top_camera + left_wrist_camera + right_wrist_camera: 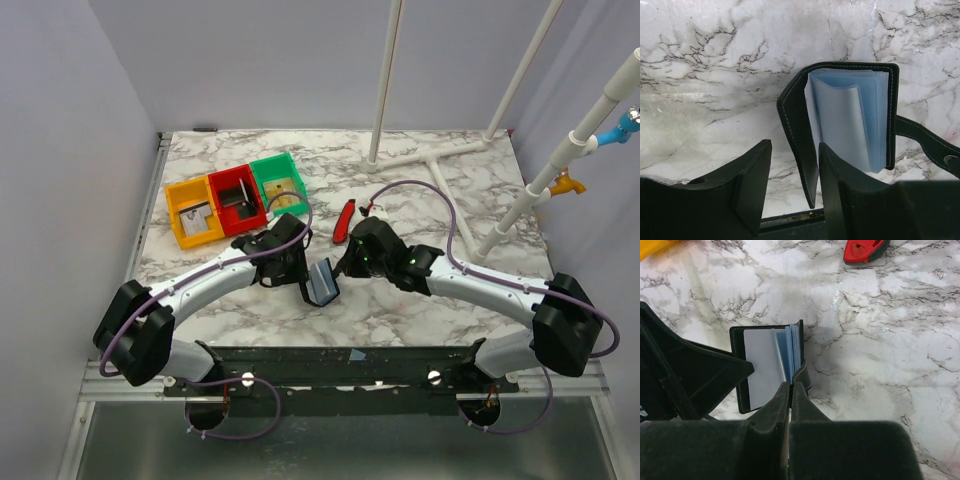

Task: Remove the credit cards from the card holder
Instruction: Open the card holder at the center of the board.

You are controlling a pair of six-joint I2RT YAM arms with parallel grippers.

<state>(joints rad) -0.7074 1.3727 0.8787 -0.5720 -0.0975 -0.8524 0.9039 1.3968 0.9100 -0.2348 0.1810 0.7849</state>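
Observation:
The black card holder hangs open between the two arms, just above the marble, its bluish-grey sleeves fanned out. My right gripper is shut on the holder's black edge flap, next to the sleeves. My left gripper is open; one black cover hangs between its fingers, close against the right finger and apart from the left one. The credit cards are hidden; only pale sleeve faces show. In the top view both grippers, left and right, meet at the holder.
A red-and-black tool lies behind the right gripper and shows at the top of the right wrist view. Orange, red and green bins stand at the back left. White pipe feet rest at the back right.

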